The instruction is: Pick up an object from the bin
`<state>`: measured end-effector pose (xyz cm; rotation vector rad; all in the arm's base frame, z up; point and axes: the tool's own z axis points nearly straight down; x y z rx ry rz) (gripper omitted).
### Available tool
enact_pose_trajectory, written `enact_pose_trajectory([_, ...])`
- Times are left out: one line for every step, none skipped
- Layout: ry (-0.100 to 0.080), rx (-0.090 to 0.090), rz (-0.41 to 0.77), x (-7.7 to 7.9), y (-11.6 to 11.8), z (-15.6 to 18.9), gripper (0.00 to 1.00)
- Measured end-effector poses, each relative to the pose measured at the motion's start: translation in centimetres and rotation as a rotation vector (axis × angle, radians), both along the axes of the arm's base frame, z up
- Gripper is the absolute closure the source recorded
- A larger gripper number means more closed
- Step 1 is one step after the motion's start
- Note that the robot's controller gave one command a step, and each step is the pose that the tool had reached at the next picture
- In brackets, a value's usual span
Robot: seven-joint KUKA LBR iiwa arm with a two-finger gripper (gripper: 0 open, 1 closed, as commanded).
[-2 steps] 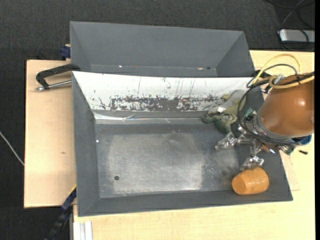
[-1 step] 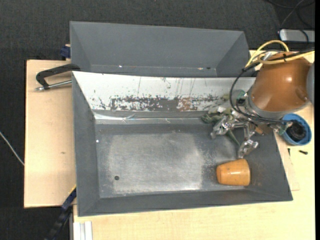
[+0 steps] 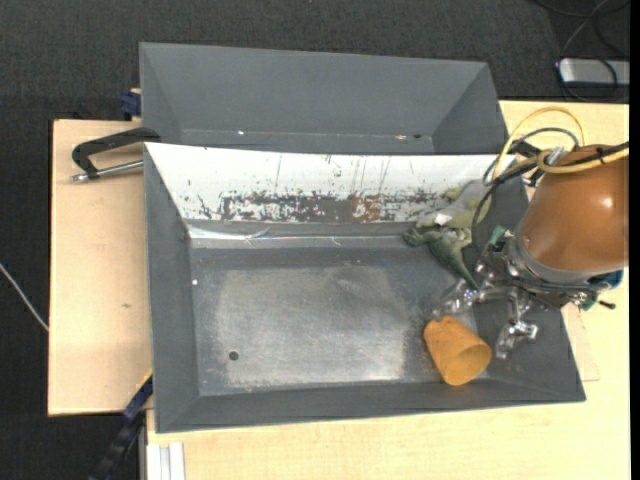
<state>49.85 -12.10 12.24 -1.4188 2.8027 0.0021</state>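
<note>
An orange cup (image 3: 457, 349) lies on its side near the bin's front right corner, its mouth turned to the lower right. My gripper (image 3: 487, 317) hangs just above and to the right of it. Its two metal fingers stand apart, open, one by the cup's upper end and one by its right side. Nothing is between them. An olive-green, crumpled-looking soft thing (image 3: 438, 232) lies against the back wall at the right, just behind the gripper.
The arm with its orange dome and cables reaches in over the bin's right wall. A small dark spot (image 3: 233, 356) marks the floor at the front left. The bin's steep walls close in around the gripper at the right.
</note>
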Motion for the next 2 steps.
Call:
enact_pose_trajectory([-0.019,0.001,0.302,0.28,2.9,-5.0,0.0])
enact_pose_trajectory([-0.02,-0.001,0.3,0.34,2.76,-4.87,1.0])
